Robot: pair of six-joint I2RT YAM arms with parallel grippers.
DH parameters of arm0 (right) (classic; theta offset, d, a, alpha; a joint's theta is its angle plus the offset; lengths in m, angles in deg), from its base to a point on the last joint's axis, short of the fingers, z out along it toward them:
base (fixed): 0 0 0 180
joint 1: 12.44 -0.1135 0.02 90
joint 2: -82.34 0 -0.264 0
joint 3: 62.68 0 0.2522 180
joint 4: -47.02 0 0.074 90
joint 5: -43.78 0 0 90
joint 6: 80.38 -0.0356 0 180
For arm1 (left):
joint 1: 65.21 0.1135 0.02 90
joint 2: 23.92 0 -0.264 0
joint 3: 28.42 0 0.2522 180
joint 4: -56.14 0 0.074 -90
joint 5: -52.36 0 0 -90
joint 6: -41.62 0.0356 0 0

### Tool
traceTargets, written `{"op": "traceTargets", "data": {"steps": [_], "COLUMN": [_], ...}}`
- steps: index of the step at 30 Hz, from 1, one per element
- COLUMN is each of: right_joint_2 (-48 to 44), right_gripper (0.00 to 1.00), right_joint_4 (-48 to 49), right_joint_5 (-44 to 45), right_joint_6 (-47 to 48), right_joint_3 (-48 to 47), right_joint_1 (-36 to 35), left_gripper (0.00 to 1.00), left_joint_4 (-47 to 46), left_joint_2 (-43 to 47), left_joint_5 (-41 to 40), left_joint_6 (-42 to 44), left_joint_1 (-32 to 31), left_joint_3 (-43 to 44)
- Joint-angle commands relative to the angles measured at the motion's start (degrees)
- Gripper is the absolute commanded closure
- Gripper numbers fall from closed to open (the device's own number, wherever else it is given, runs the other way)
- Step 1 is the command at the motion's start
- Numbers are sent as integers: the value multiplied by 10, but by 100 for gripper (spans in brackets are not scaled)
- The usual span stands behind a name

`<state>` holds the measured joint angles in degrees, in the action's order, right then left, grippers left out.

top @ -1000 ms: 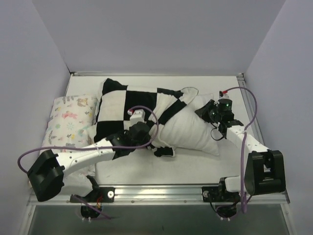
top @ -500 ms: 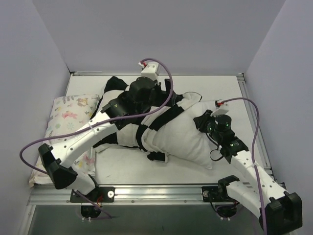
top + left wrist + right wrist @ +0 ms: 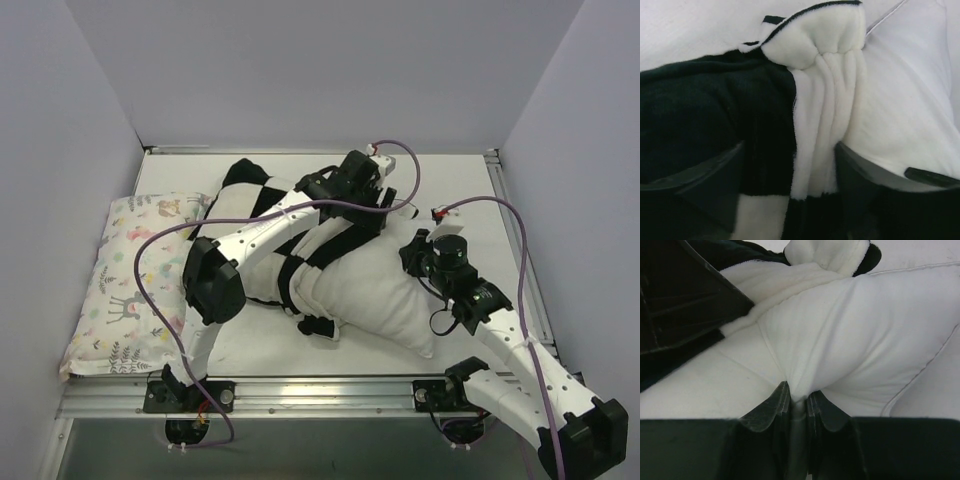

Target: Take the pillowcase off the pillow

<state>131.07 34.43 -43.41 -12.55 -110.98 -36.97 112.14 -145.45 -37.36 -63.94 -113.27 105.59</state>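
Observation:
The black and white checked pillowcase (image 3: pixel 262 215) is bunched over the left half of the white pillow (image 3: pixel 385 295), whose right half lies bare. My left gripper (image 3: pixel 378 200) has reached across to the far side and stands open, its fingers straddling the gathered hem of the pillowcase (image 3: pixel 822 95) where it meets the pillow (image 3: pixel 905 100); in the left wrist view the left gripper (image 3: pixel 790 172) has cloth between its fingers but no grip. My right gripper (image 3: pixel 418 258) is shut on a pinched fold of the pillow (image 3: pixel 850 330); the right gripper (image 3: pixel 799 395) holds it near the pillowcase's edge (image 3: pixel 830 255).
A pastel floral-and-animal print pillow (image 3: pixel 125 285) lies along the left side of the table. Purple walls (image 3: pixel 60 150) close in the left, back and right. A metal rail (image 3: pixel 330 392) runs along the near edge by the arm bases.
My left arm swung from the near left over the pillowcase to its far right edge and its gripper opened. The right arm shifted toward the near side, still pinching the pillow.

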Motion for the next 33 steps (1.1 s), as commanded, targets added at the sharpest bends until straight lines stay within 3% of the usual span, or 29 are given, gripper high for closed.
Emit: {"op": "traceTargets", "data": {"steps": [1,3,4,5,12,16,18,22,26,27,31,32,33], "right_joint_2": [3,5,6,6,-12,-25,-29,-26,7,14,45,44,41], "right_gripper": [100,100,100,100,100,100,100,100,100,100,100,94,72], "right_joint_4": [1,-9,-39,-50,-161,-192,-201,-208,-202,-194,-188,-187,-185], "right_joint_5": [28,47,54,61,134,136,106,48,26,21,22,19,12], "right_joint_6": [20,13,12,9,-9,-16,-22,-31,-38,-41,-38,-35,-32], "right_joint_3": [-40,-49,-62,-68,-122,-136,-139,-148,-149,-147,-140,-142,-142], "right_joint_1": [-9,-10,-10,-10,0,37,90,163,164,164,164,164,164], "left_gripper": [32,62,95,100,100,100,100,100,100,97,54,32,26], "left_joint_4": [42,43,43,45,35,14,13,-4,-48,-51,-86,-96,-102], "left_joint_2": [5,6,7,12,70,106,118,130,137,140,166,186,197], "left_joint_5": [10,-31,-46,-60,-171,-203,-223,-184,-108,-102,-70,-70,-68], "left_joint_6": [17,5,0,-16,-75,-94,-105,-127,-106,-102,-75,-69,-66], "left_joint_1": [1,9,21,29,143,216,254,301,278,269,233,224,220], "left_joint_3": [26,26,25,22,-28,-59,-70,-120,-130,-130,-131,-135,-144]}}
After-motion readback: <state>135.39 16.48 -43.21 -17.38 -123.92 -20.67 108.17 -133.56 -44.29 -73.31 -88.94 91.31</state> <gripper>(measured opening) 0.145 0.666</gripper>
